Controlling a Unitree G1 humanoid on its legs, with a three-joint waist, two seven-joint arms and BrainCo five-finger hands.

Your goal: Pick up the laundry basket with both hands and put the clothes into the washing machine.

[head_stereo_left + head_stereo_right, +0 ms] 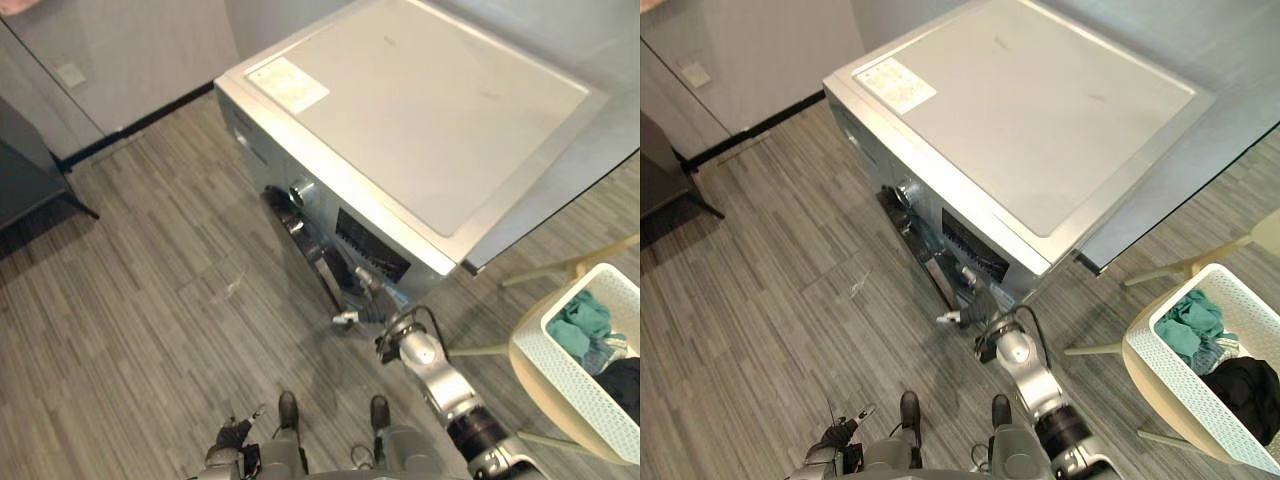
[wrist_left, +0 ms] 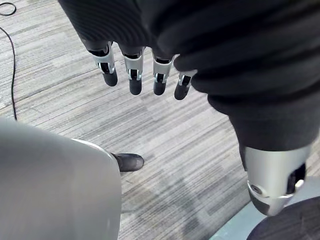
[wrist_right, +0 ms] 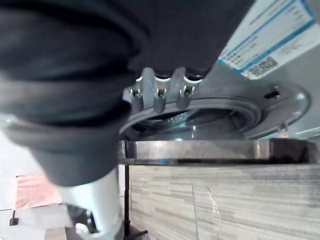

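The silver washing machine point(image 1: 420, 110) stands ahead, and its round door point(image 1: 310, 255) is swung out toward me, showing its dark edge. My right hand point(image 1: 392, 325) is at the door's outer end; in the right wrist view its fingers point(image 3: 160, 95) are spread open beside the door's rim, with the drum opening point(image 3: 210, 117) beyond them. The white laundry basket point(image 1: 560, 360) sits at the far right, apart from both hands, with teal clothes point(image 1: 583, 320) and a black garment point(image 1: 625, 385) in it. My left hand point(image 1: 232, 437) hangs low at my side, its fingers point(image 2: 131, 75) straight over the floor.
The basket rests on a pale seat with light legs point(image 1: 560, 268). A grey flat panel point(image 1: 560, 200) juts out beside the machine's right corner. Dark furniture point(image 1: 25, 175) stands at the far left by the wall. Wood-look floor point(image 1: 150, 300) lies open left of the door.
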